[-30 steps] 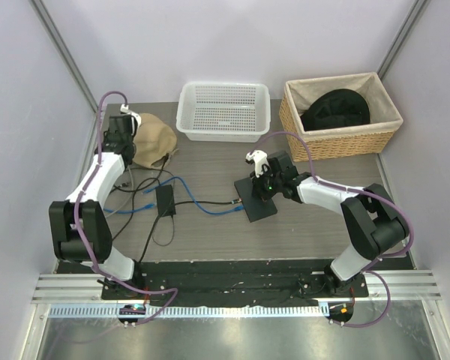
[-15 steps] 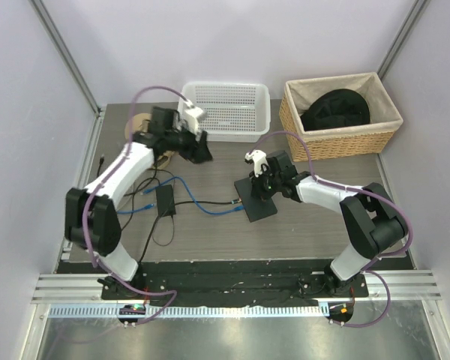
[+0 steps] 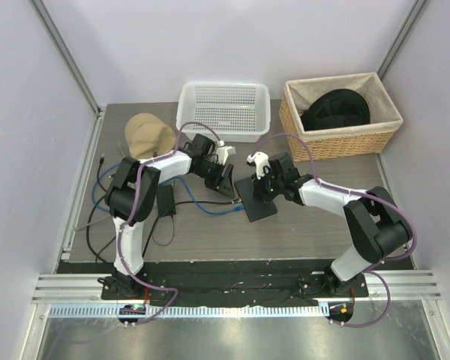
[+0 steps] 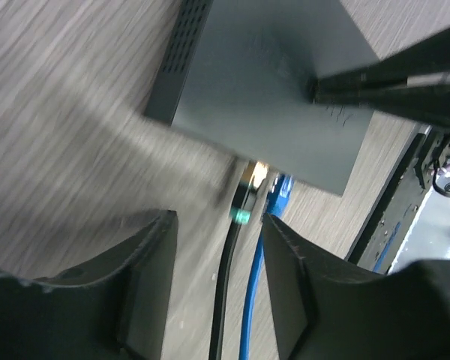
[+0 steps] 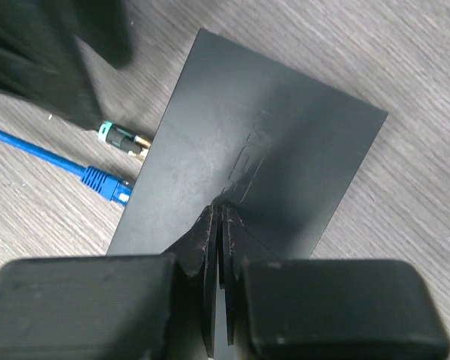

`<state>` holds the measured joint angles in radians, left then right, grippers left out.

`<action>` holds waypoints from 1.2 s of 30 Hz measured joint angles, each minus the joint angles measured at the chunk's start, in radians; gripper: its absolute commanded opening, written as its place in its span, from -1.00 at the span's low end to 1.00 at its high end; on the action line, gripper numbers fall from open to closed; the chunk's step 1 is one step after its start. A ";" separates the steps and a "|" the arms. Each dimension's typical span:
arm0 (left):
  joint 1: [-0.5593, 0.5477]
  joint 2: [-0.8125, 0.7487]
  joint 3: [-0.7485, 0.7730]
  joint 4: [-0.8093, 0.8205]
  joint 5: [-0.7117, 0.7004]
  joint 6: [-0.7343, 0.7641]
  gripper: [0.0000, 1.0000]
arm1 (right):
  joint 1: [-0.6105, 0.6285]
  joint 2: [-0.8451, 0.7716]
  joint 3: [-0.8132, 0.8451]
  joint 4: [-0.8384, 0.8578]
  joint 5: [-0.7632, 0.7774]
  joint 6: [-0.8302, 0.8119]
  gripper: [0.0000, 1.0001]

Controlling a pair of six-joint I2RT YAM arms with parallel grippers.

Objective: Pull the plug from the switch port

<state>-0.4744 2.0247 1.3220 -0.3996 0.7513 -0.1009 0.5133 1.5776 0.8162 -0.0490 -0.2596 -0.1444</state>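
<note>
The switch (image 3: pixel 259 199) is a flat black box at mid table. My right gripper (image 3: pixel 265 185) is shut, and its tips (image 5: pixel 222 211) press down on the switch's top (image 5: pixel 285 142). A black cable's plug with a green ring (image 5: pixel 120 139) enters the switch's left edge, and a blue plug (image 5: pixel 106 182) lies beside it at that edge. My left gripper (image 3: pixel 226 180) is open just left of the switch. In the left wrist view the left gripper (image 4: pixel 217 220) straddles the black cable (image 4: pixel 226 285), with the green-ringed plug (image 4: pixel 242 215) just ahead and the blue cable (image 4: pixel 253 300) against the right finger (image 4: pixel 289 285).
A black adapter brick (image 3: pixel 165 200) with cords lies to the left. A tan cap (image 3: pixel 150 135), a white plastic basket (image 3: pixel 223 111) and a wicker basket (image 3: pixel 339 142) holding something black stand along the back. Loose cables trail at the left edge.
My left arm has swung from the tan cap at far left across to the switch's left edge, its gripper open. My right gripper has stayed on the switch.
</note>
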 measured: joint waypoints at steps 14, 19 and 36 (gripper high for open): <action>-0.042 0.124 0.129 -0.027 0.093 0.035 -0.21 | 0.000 -0.026 -0.026 -0.002 0.000 -0.003 -0.84; -0.062 0.125 0.131 -0.053 0.108 0.080 -0.22 | 0.000 -0.026 -0.026 -0.002 0.000 -0.003 -0.84; -0.059 0.156 0.158 -0.119 0.161 0.207 -0.39 | 0.000 -0.026 -0.026 -0.003 0.000 -0.003 -0.84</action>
<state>-0.5331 2.1811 1.4803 -0.5182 0.9127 0.1059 0.5129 1.5513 0.7906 -0.0525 -0.2596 -0.1474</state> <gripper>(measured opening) 0.357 0.083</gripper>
